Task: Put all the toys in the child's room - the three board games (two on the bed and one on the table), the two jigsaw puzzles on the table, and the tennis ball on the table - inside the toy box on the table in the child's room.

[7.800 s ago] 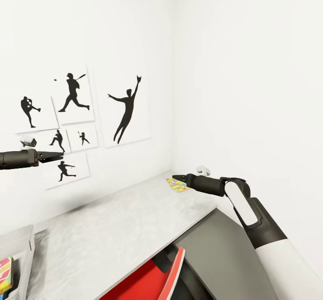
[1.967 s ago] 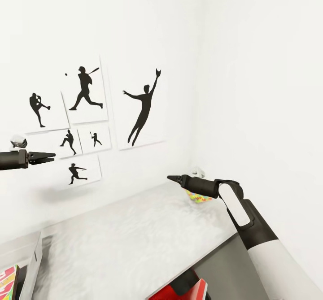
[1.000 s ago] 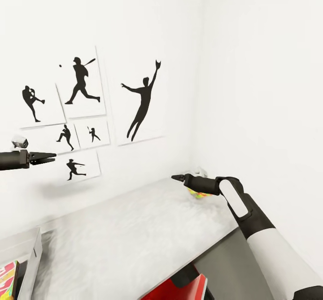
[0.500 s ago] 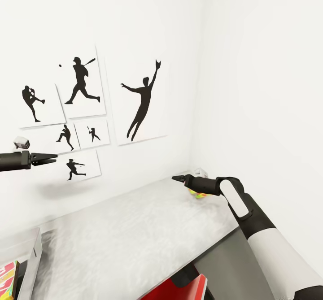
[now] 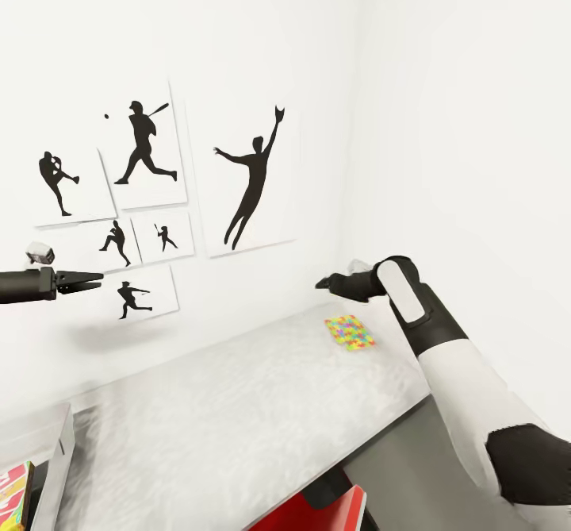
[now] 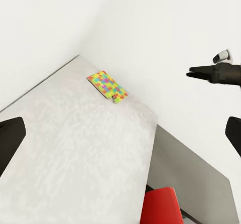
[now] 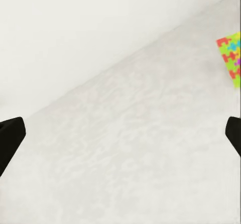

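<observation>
The box sits at the far left end of the table. A bright game is already inside it. So some toys are put away, and I think the robot is now going for the next one.

The left pincer hangs high in the air in front of the wall pictures. Its arm reaches straight out, level. It holds nothing. In its wrist view the fingers sit far apart at the edges, so it looks wide open.

One puzzle lies flat at the far right end of the table, near the corner of the room. Nothing is touching it.

The right pincer is up above the table, a bit to the left of the puzzle and well above it. The right arm is bent up at the elbow, and the pincer points toward the back wall. It is empty too, and its wrist view shows the fingers spread wide.

Next, I think the right arm has to come down over the puzzle and turn to grip an edge. The puzzle is thin and flat, so that could be tricky. Then it has a long way to go to the box.
</observation>
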Available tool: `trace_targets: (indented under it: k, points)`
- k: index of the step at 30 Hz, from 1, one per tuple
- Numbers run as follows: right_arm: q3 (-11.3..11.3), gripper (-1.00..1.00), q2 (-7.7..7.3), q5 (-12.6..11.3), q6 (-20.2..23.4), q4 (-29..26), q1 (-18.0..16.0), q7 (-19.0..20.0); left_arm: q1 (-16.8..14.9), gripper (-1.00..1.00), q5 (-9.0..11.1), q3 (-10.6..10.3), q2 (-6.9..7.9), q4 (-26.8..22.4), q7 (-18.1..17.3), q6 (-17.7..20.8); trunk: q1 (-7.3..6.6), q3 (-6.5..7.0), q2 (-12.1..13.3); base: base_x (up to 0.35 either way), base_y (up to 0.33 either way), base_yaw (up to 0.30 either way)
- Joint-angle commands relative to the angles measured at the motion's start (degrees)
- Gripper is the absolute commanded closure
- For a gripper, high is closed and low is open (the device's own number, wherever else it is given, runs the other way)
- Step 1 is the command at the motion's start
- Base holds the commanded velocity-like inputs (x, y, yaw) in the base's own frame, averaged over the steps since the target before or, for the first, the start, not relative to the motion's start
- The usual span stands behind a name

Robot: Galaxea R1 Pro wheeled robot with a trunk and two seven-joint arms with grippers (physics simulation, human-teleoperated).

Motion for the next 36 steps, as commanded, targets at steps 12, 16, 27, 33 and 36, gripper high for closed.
trace_targets:
  k: [12,16,27,33,36]
  points:
    - [0.34,-1.00,6.39,-0.03,-2.12,26.20,-17.04,-11.49,-0.03,-1.00,-0.04,-0.01,0.02,0.03,-0.20,0.78,0.03,-0.07,-0.07,0.000,0.000,0.000]
    - [0.40,-1.00,6.49,0.02,-3.27,28.48,-18.26,-11.58,-0.03,-1.00,-0.04,0.02,0.02,0.00,-0.07,0.83,0.03,-0.07,-0.07,0.000,0.000,0.000]
    - [0.78,-1.00,6.93,0.18,-3.79,26.30,-18.82,-12.10,-0.03,-1.00,0.00,0.03,0.01,0.02,0.01,0.88,0.03,-0.03,-0.07,0.000,0.000,0.000]
    - [0.87,-1.00,6.92,0.18,-3.29,24.94,-18.84,-12.28,-0.03,-1.00,0.15,0.07,-0.12,0.00,-0.20,1.12,0.03,-0.21,-0.07,0.000,0.000,0.000]
    - [0.89,-1.00,6.77,0.19,-3.13,24.72,-18.85,-12.29,-0.03,-1.00,0.24,0.00,-0.77,-0.17,-0.21,1.62,0.03,-0.43,-0.07,0.000,0.000,0.000]
